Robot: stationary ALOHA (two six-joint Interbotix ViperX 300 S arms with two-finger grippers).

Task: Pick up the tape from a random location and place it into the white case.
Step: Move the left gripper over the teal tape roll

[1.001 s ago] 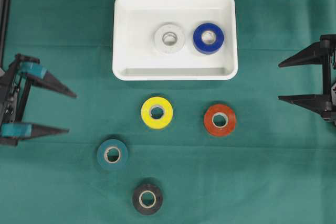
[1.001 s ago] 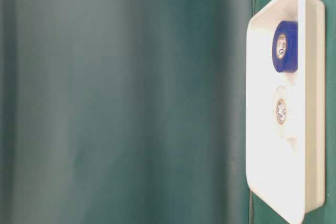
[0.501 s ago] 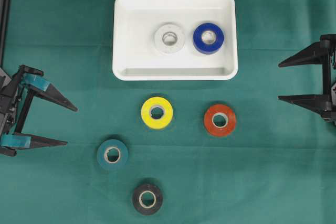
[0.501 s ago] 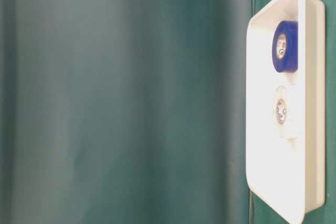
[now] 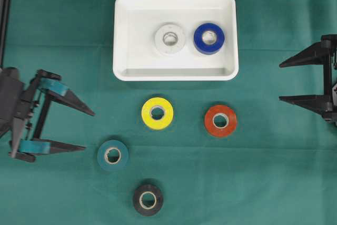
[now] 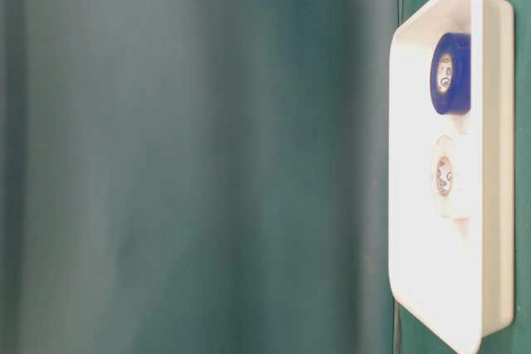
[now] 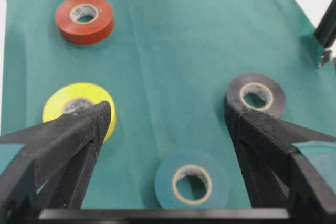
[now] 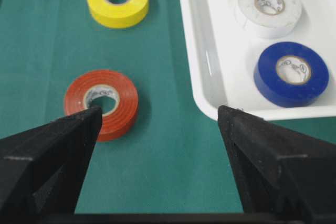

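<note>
Approach step, judged from the layout. Left tool [image 5: 84, 130] spread wide, empty, near the teal tape roll [image 5: 112, 155]. Black roll [image 5: 147, 199], yellow roll [image 5: 157, 113], red roll [image 5: 220, 120] loose on the green surface [image 5: 263, 183]. White case [image 5: 122, 35] beyond, holding white and blue rolls. Right tool [image 5: 280, 82] wide, empty. Next: straddle teal roll, close.

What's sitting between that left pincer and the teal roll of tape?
Nothing: only bare green cloth separates the open left pincer from the teal tape roll. The overhead view shows it, and the left wrist view shows the roll lying ahead between the fingers.
</note>
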